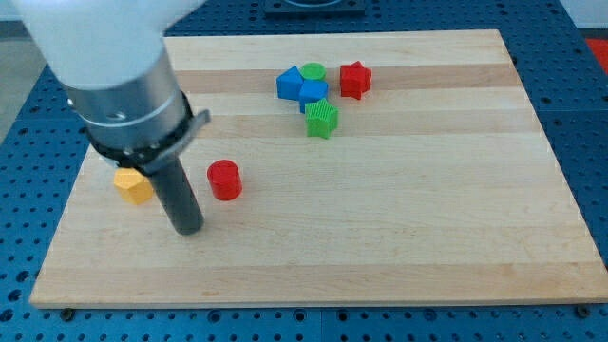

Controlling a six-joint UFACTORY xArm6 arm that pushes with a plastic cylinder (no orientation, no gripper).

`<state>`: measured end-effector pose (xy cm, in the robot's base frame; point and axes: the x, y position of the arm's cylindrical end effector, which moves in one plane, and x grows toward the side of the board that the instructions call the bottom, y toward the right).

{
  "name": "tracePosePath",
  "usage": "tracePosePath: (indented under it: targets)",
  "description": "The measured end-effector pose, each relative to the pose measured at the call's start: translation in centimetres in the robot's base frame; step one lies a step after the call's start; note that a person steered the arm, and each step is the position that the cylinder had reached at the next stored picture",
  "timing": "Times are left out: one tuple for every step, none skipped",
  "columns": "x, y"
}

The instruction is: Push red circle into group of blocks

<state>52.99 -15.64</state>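
The red circle [225, 180] lies left of the board's middle. My tip [188, 229] rests on the board just below and to the left of it, a short gap apart. The group of blocks sits toward the view's top, right of the red circle: a blue block [290, 84], a green circle [313, 72], a second blue block [313, 94], a green block [322, 120] and a red star-like block [354, 80].
A yellow block [134, 185] lies to the left of my rod, partly hidden by the arm. The wooden board [399, 228] rests on a blue perforated table [589, 114]. The arm's grey body [123, 85] covers the board's upper left.
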Motion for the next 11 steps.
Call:
tracePosePath:
  targets:
    - [-3.2,-0.2]
    - [-4.9,4.7]
    - [-5.9,8.1]
    - [-4.3,6.9]
    - [-3.1,8.0]
    - [-2.9,10.1]
    - [-4.3,11.3]
    - [-4.4,11.6]
    - [-2.2,9.8]
    - [-3.9,9.3]
    - [-7.3,11.2]
